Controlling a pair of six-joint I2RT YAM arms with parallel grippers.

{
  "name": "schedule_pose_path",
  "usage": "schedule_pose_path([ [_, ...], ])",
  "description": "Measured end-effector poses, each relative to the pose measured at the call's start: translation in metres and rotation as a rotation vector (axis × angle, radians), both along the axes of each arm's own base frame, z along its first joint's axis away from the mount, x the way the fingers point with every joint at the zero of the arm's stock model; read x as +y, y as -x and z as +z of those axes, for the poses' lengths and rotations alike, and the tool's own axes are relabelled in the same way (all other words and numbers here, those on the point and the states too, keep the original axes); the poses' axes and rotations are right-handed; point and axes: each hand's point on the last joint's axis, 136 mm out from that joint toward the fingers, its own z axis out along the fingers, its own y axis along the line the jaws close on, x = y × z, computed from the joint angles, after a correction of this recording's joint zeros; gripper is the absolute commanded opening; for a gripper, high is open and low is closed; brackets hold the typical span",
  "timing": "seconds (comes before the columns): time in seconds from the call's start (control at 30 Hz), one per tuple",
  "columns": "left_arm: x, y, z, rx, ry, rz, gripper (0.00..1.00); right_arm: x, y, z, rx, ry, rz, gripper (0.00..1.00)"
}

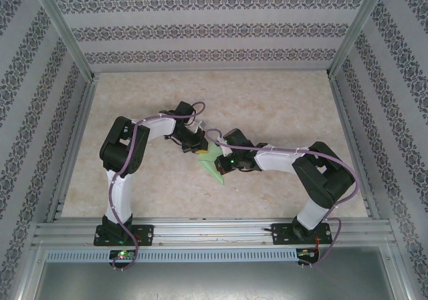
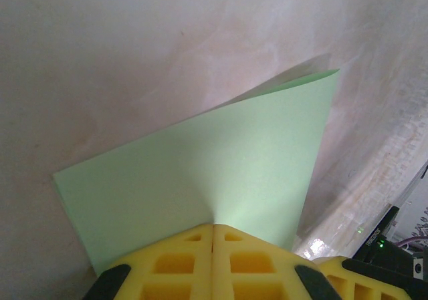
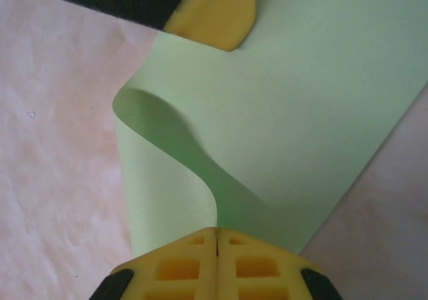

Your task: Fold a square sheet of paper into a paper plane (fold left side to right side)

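The square sheet of paper is light green and lies doubled over at the middle of the table, between the two wrists. My left gripper is shut on one edge of the sheet, whose upper layer lifts off the lower one at the far corner. My right gripper is shut on the upper layer of the sheet, which curls up in an S-bend above the flat lower layer. The left gripper's yellow finger shows at the top of the right wrist view. The paper plane is not finished yet.
The beige marbled table top is walled by patterned panels on three sides. An aluminium rail runs along the near edge where both arm bases are bolted. The two arms bend inward and meet at the paper.
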Motion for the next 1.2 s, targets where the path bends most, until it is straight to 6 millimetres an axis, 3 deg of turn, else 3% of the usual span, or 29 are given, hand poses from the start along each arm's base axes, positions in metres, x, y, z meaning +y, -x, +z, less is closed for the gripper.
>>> schedule_pose_path([
  [0.37,0.0,0.0,0.0,0.0,0.0,0.0,0.07,-0.002,0.002,-0.007,0.015,0.014,-0.001,0.0],
  [0.87,0.003,-0.004,0.009,-0.044,-0.036,0.007,0.24,0.0,0.0,-0.009,0.016,0.016,-0.001,0.0],
  [0.97,0.008,-0.01,0.021,-0.095,-0.059,0.019,0.24,0.0,0.0,-0.009,0.016,0.016,-0.001,0.0],
  [1.07,0.01,-0.015,0.05,-0.175,-0.051,0.031,0.21,0.0,0.0,-0.009,0.015,0.015,-0.001,0.0],
  [1.2,0.015,-0.006,0.085,-0.27,-0.01,0.044,0.17,0.0,0.0,-0.009,0.016,0.014,0.0,0.0],
])
